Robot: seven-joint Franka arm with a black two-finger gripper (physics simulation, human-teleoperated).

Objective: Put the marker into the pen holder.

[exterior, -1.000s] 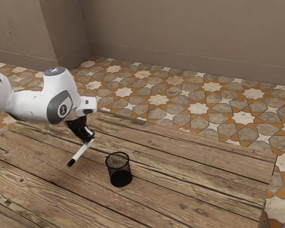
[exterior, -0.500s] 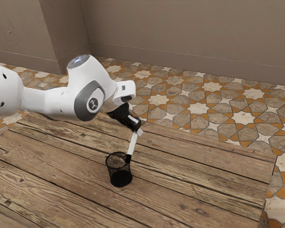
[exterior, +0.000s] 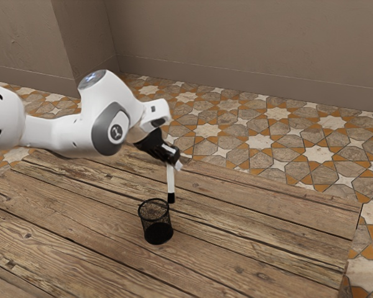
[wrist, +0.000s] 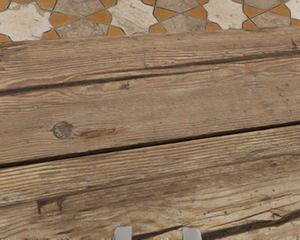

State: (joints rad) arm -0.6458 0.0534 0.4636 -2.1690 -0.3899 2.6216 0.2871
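The tool (exterior: pixel 173 159) has its fingers closed on the marker (exterior: pixel 171 178), parted only by its body. The marker hangs nearly upright (dark end down), outside the pen holder (exterior: pixel 157 233) and near its rim, above the counter (exterior: pixel 248 248).

The arm (exterior: pixel 59 135) is made of smooth white shells with rounded shape. One joint has a broad dark grey ring (exterior: pixel 99 129) around a white disc (exterior: pixel 115 130) with a small dark marking. A grey-blue round cap (exterior: pixel 91 79) sits on another shell, and two small dark holes are in the thickest part (exterior: pixel 6 118). The gripper (exterior: pixel 176 164) is black, with small white pieces.
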